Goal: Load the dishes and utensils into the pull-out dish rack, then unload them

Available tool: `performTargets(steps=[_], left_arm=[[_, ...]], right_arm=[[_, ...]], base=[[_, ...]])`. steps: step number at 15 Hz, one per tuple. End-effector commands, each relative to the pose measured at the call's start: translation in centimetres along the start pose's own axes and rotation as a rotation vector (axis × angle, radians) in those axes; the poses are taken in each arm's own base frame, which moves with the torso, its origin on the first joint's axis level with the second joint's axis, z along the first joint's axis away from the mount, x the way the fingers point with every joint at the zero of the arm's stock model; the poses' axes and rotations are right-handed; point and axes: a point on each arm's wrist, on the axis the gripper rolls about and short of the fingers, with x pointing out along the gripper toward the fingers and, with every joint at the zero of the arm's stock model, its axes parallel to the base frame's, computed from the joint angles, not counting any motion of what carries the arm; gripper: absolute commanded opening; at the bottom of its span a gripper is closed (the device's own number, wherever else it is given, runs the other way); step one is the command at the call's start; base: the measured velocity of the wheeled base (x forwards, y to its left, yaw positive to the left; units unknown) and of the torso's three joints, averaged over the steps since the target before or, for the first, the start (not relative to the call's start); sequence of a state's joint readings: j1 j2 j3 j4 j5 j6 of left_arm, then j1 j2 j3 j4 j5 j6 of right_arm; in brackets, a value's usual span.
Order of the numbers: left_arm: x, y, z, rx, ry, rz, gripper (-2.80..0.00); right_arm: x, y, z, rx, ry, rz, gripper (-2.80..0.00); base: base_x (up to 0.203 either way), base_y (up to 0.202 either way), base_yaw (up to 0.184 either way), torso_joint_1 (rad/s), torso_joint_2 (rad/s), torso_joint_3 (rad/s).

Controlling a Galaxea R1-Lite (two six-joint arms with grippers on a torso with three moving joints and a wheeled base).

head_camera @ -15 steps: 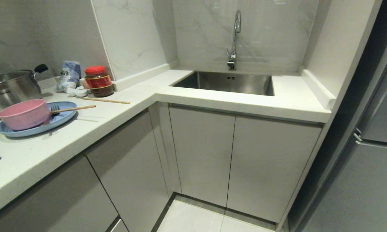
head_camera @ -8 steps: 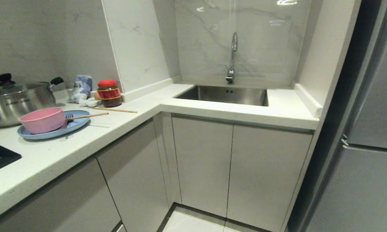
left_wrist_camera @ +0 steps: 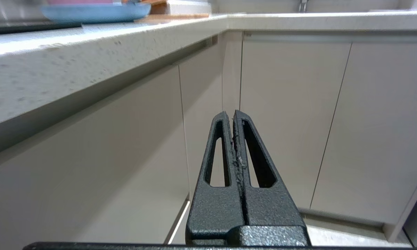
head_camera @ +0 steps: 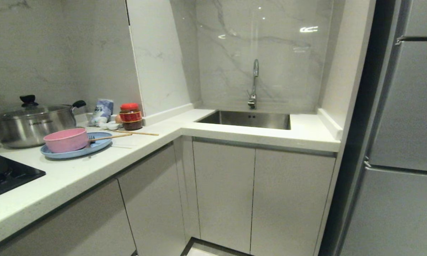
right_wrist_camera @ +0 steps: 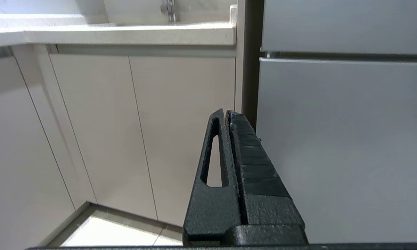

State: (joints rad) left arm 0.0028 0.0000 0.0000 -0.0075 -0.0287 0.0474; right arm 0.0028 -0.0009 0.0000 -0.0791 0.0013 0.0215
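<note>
The pink bowl (head_camera: 66, 140) is sitting on the light-blue plate (head_camera: 99, 145) on the left run of the white countertop (head_camera: 235, 133); the fork (head_camera: 91, 137) and one chopstick (head_camera: 110, 137) are lying across the plate's rim just beside the bowl, while the other chopstick (head_camera: 137, 133) is lying on the counter beyond it; the pull-out dish rack is showing in none of the views. Behind the plate a steel pot (head_camera: 30, 124) and a red-lidded jar (head_camera: 130, 116) are standing near the wall, the sink (head_camera: 247, 119) is lying well apart in the corner, and the cabinet doors (head_camera: 259, 199) below are standing closed. The left gripper (left_wrist_camera: 233, 116) and the right gripper (right_wrist_camera: 226, 114) are both hanging low before the cabinets with fingers pressed together, gripping nothing.
</note>
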Motion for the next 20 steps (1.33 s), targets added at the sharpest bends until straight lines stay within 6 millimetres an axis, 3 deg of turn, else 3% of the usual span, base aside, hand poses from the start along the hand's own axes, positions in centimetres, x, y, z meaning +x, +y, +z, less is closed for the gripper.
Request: performTargets(steps=[1, 6, 20], left_arm=[[0.08, -0.01, -0.22, 0.000, 0.007, 0.000, -2.80], [0.10, 0.00, -0.24, -0.006, 0.005, 0.006, -2.80], [0.10, 0.00, -0.24, -0.006, 0.005, 0.006, -2.80]], right_arm=[[0.15, -0.02, -0.73, 0.000, 0.025, 0.000, -2.80], [0.15, -0.02, -0.73, 0.000, 0.025, 0.000, -2.80], [0.15, -0.02, -0.73, 0.000, 0.025, 0.000, -2.80]], base=[[0.000, 0.000, 0.000, 0.004, 0.01, 0.203], [0.000, 0.000, 0.000, 0.002, 0.00, 0.160], [0.000, 0.000, 0.000, 0.000, 0.00, 0.005]])
